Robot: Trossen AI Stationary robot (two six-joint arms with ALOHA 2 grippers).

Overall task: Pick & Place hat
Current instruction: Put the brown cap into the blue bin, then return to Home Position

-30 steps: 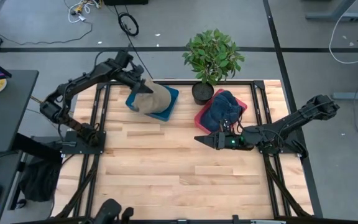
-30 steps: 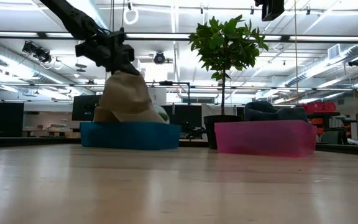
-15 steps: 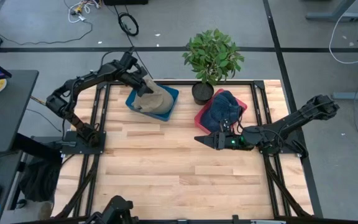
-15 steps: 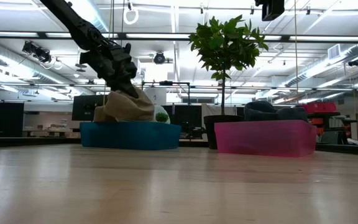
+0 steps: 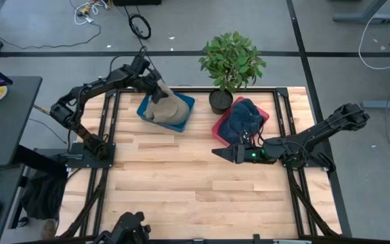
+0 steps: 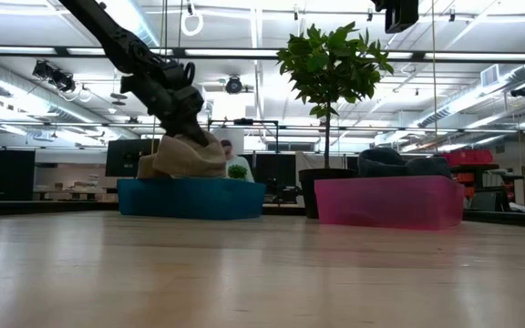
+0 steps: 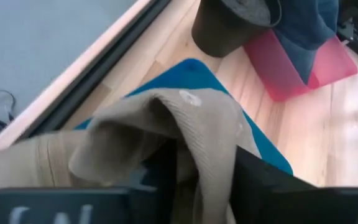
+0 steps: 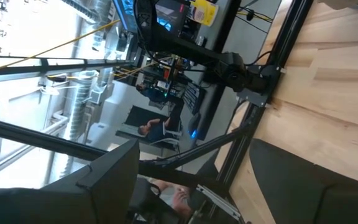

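A tan hat [image 5: 165, 108] lies slumped in the blue tray [image 5: 189, 103] at the far left, also seen as the tan heap [image 6: 186, 157] in the low view. My left gripper [image 5: 157, 92] slants down onto the hat's top, open, with a raised fold of the hat between its fingers. My right gripper [image 5: 218, 151] waits open and level just on the near side of the pink tray [image 5: 264, 110]. That tray holds a dark blue hat [image 5: 242, 117]. Nothing is between its fingers [image 8: 222, 186]. My left gripper comes at the hat slanting down from the table's far left. A raised fold of the hat's tan cloth [image 7: 210, 155] stands between its parted fingers and lies against one finger [image 7: 272, 186]. The hat rests in the blue tray, slack, and is not lifted.
A potted plant [image 5: 231, 61] stands at the far edge between the two trays, its pot [image 5: 220, 101] close to the pink tray. Black frame rails [image 5: 110, 129] run along the table's sides. The wooden top [image 5: 195, 183] lies open toward the near edge.
My left gripper has come down and tipped further toward the blue tray. The tan hat, which hung tall below the gripper a second ago, has sunk and slumped into a low heap in the tray.
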